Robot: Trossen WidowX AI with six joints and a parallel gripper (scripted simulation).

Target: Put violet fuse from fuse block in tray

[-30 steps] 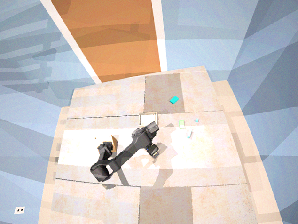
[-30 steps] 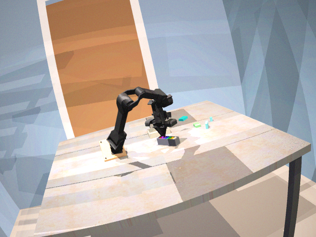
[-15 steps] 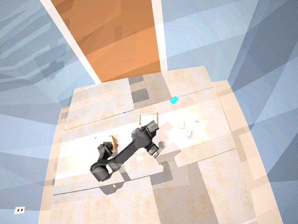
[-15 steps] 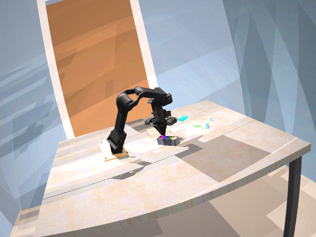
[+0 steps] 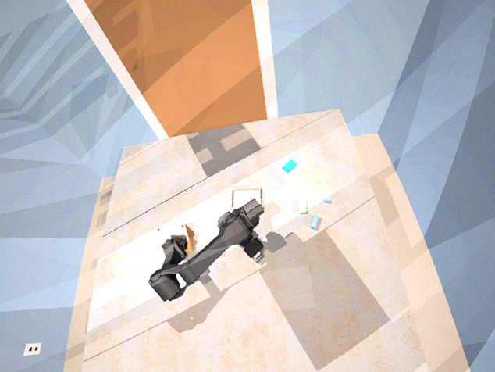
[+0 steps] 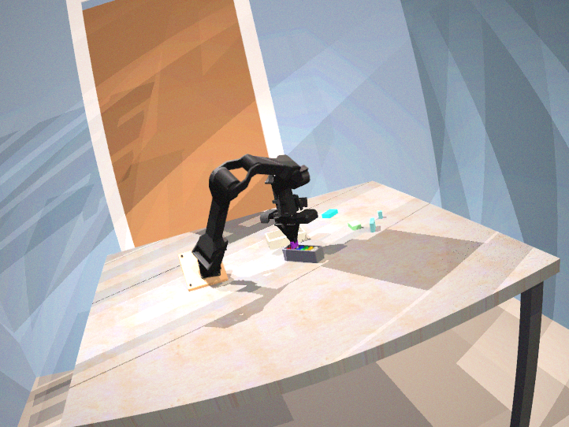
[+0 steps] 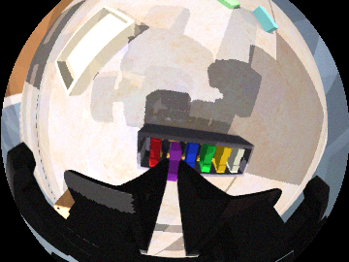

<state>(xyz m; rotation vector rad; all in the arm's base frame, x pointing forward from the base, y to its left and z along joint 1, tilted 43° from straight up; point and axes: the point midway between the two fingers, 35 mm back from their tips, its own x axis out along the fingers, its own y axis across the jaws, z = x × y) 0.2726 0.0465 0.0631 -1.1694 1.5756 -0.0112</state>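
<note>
My gripper (image 6: 293, 240) (image 7: 174, 164) is shut on the violet fuse (image 6: 294, 246) (image 7: 174, 150), just above the fuse block (image 6: 303, 255) (image 7: 194, 134). The violet fuse stands higher than its neighbours, above its place between the red fuse (image 7: 155, 151) and the blue fuse (image 7: 192, 154). I cannot tell whether its lower end is clear of the block. Green (image 7: 206, 156), yellow (image 7: 223, 157) and white (image 7: 237, 159) fuses sit in the block. The tray (image 5: 246, 188) (image 6: 274, 239) (image 7: 94, 59) is pale and open, at the upper left in the wrist view.
A cyan block (image 5: 289, 166) (image 6: 329, 213) lies beyond the tray. A light green block (image 5: 302, 206) (image 6: 354, 226), a teal block (image 5: 315, 220) (image 6: 372, 224) (image 7: 265, 18) and a small teal piece (image 5: 327, 200) (image 6: 380, 214) stand on the far side of the fuse block.
</note>
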